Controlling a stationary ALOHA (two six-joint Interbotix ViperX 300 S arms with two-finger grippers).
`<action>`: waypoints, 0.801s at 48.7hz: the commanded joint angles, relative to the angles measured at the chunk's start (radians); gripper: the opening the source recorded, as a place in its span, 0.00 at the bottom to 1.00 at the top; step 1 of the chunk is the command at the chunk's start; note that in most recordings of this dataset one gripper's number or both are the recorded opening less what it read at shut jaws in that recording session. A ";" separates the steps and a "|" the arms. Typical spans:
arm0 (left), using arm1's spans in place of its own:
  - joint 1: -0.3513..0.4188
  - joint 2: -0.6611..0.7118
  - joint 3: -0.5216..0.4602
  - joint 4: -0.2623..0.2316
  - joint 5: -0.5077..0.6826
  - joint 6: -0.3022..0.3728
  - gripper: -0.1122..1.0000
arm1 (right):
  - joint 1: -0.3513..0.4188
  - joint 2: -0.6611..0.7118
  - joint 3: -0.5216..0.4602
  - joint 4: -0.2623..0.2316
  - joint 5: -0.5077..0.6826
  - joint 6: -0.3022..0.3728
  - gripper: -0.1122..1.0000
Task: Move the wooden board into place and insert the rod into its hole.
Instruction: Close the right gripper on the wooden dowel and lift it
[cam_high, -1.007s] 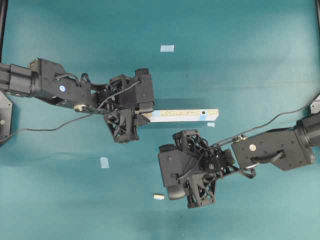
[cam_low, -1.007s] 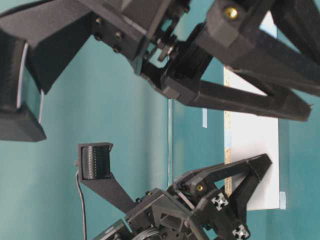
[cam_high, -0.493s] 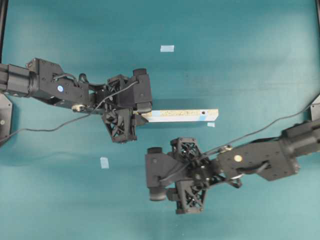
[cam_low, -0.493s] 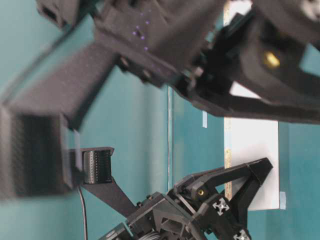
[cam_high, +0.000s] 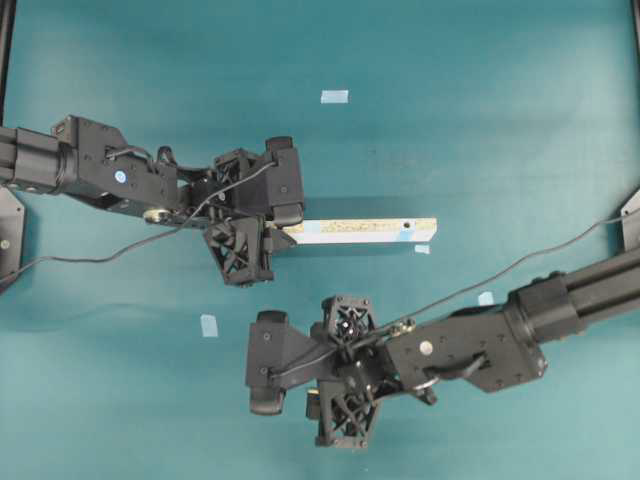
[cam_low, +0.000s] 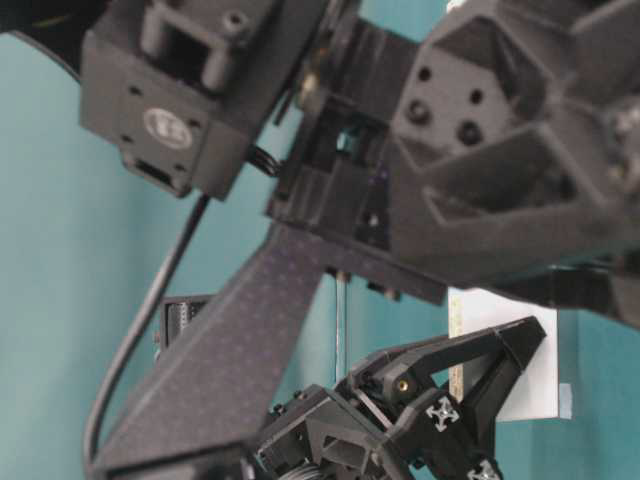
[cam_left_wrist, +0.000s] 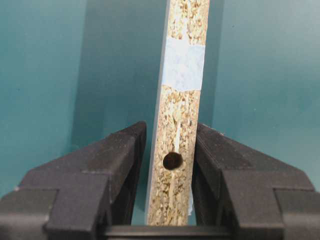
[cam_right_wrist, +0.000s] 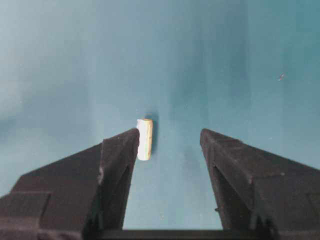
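Observation:
The wooden board (cam_high: 360, 231) lies on its long edge across the middle of the teal table. My left gripper (cam_high: 279, 230) is shut on its left end. In the left wrist view the board (cam_left_wrist: 181, 120) stands between the jaws of my left gripper (cam_left_wrist: 170, 146), with a dark hole (cam_left_wrist: 172, 160) in its speckled edge. Another hole (cam_high: 407, 224) shows near its far end. My right gripper (cam_right_wrist: 169, 137) is open just above the table. The rod (cam_right_wrist: 145, 139) lies flat at the tip of its left finger (cam_right_wrist: 120, 155). In the overhead view my right gripper (cam_high: 318, 388) covers the rod.
Small pale-blue tape squares lie on the table at the back (cam_high: 334, 97), front left (cam_high: 208, 325), right (cam_high: 486, 298) and just under the board's far end (cam_high: 422, 249). In the table-level view the right arm (cam_low: 450, 150) fills the foreground and the board (cam_low: 505, 350) shows behind it.
My right arm has swung left and toward the front, bringing its open gripper over the rod. The left gripper and the board have barely moved.

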 joint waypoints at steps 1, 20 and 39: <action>0.008 -0.032 -0.006 0.002 -0.005 0.002 0.41 | 0.008 -0.014 -0.032 0.005 0.002 0.005 0.66; 0.009 -0.032 -0.006 0.002 -0.006 0.003 0.41 | 0.008 0.038 -0.063 0.005 -0.020 0.020 0.66; 0.009 -0.032 -0.006 0.002 -0.005 0.002 0.41 | 0.011 0.049 -0.071 0.005 -0.012 0.023 0.65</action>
